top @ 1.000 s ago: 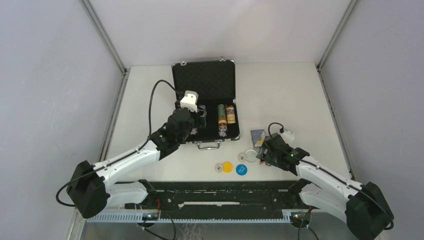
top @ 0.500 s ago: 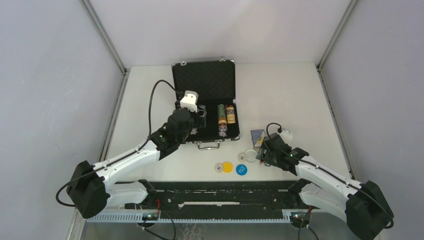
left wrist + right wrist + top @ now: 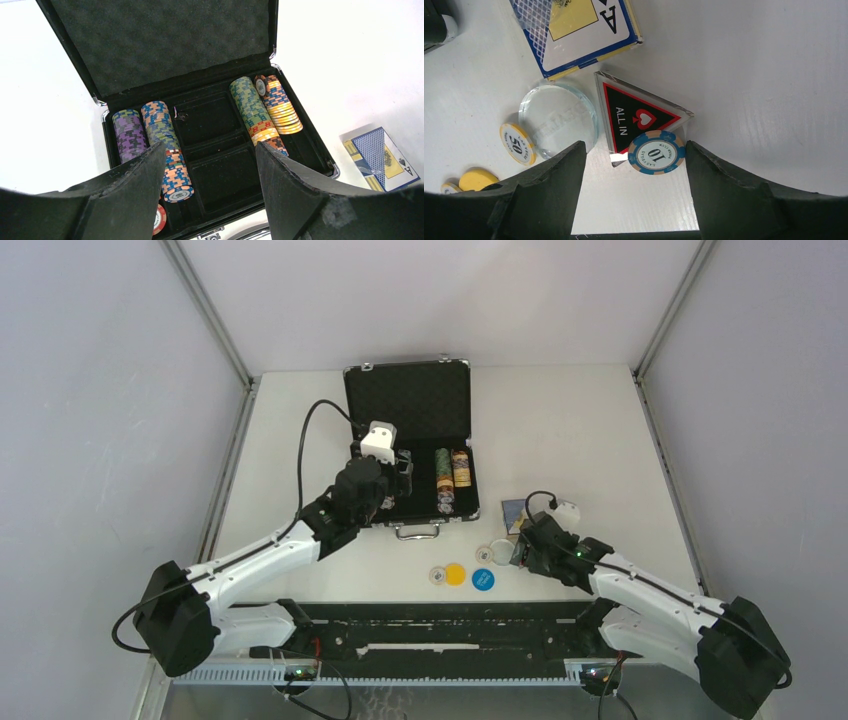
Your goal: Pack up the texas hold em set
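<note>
So the small black textured briefcase (image 3: 408,405) sits open at the far middle of the white table (image 3: 560,420). Its lid is up, multicoloured poker chip stacks (image 3: 252,112) lie in rows down its left and right sides, and the two middle pockets (image 3: 207,120) are bare. The left gripper (image 3: 209,150) hovers right over it, jaws spread, nothing in them. The loose bits are on the table just right of and in front of the case.

The right gripper (image 3: 634,147) is the one I'd worry about. It's low over the table, jaws wide apart and empty, straddling a blue-rimmed "10" chip (image 3: 656,152). Trouble is, that chip overlaps the bottom corner of the red-black "ALL IN" triangle token (image 3: 634,117). The triangle sits right beside a clear round disc (image 3: 558,122), and the blue-and-yellow card deck (image 3: 579,30) is just beyond.

My guess at what goes sideways:
- Closing from here could pinch the chip and the triangle corner together.
- The finger on the disc side could land on the disc's edge and shove everything around.
- A flat chip on a flat table could easily skid out from the pads instead of lifting.
- If the chip comes up crooked, dropping it into a row of chips could knock that stack loose.
- The left arm over the case might also block the drop-off.
</note>
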